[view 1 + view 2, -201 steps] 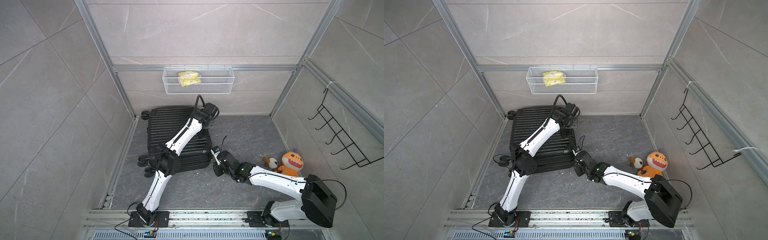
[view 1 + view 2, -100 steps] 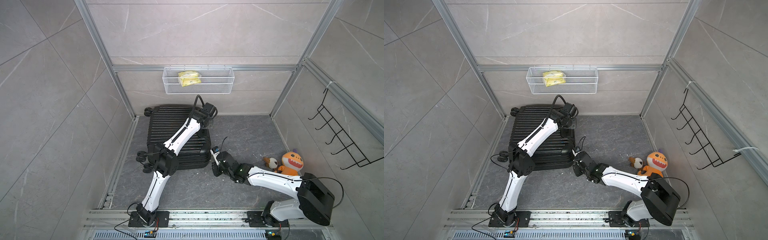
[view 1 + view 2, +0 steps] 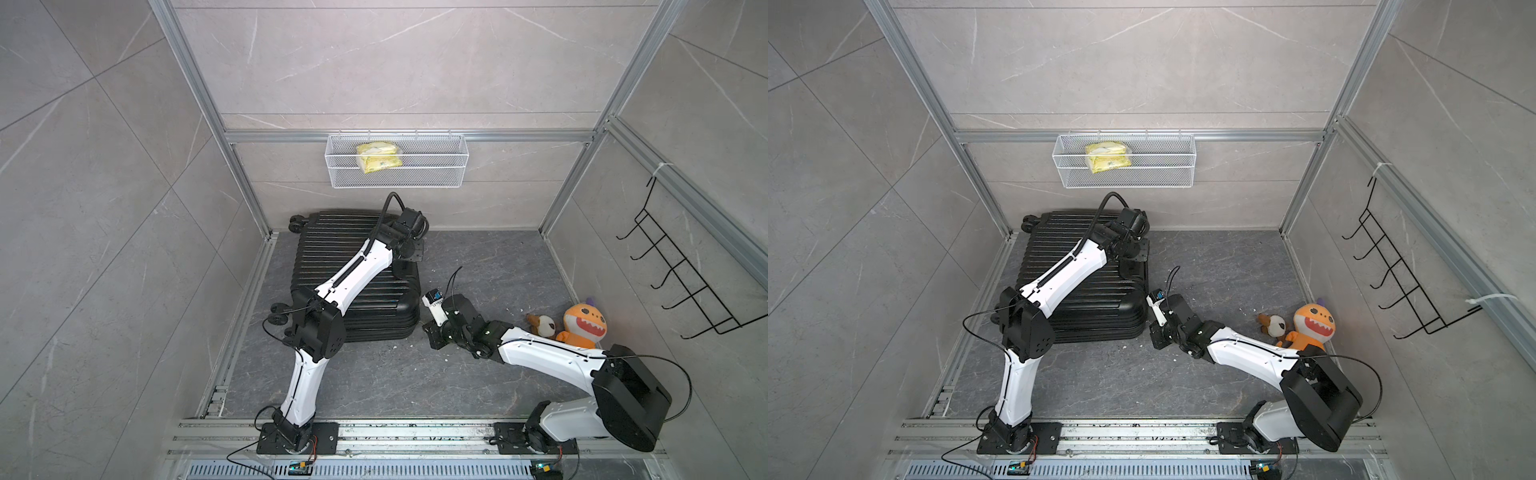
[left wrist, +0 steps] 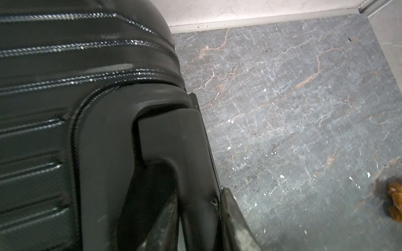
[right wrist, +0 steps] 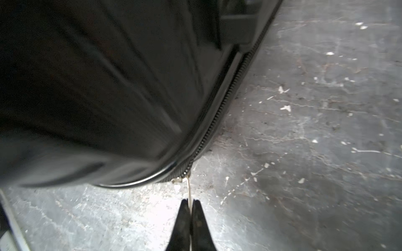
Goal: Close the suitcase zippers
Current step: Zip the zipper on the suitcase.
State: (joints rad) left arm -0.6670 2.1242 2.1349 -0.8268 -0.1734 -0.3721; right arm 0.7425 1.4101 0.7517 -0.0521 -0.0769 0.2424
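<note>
One ribbed, glossy suitcase (image 3: 328, 245); fine-toothed zippers (image 5: 226, 98)

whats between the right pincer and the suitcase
A thin pale zipper pull, pinched in the right pincer, bridges the gap to the suitcase, seen in the right wrist view.

black ribbed suitcase (image 3: 328, 245), grey veined floor (image 3: 478, 270), orange plush toy (image 3: 584, 322).

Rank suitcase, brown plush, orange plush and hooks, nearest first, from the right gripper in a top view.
1. suitcase, its zipper pull pinched in the right gripper.
2. brown plush, floor, to its right.
3. orange plush, just beyond.
4. hooks, on the right wall.
</note>
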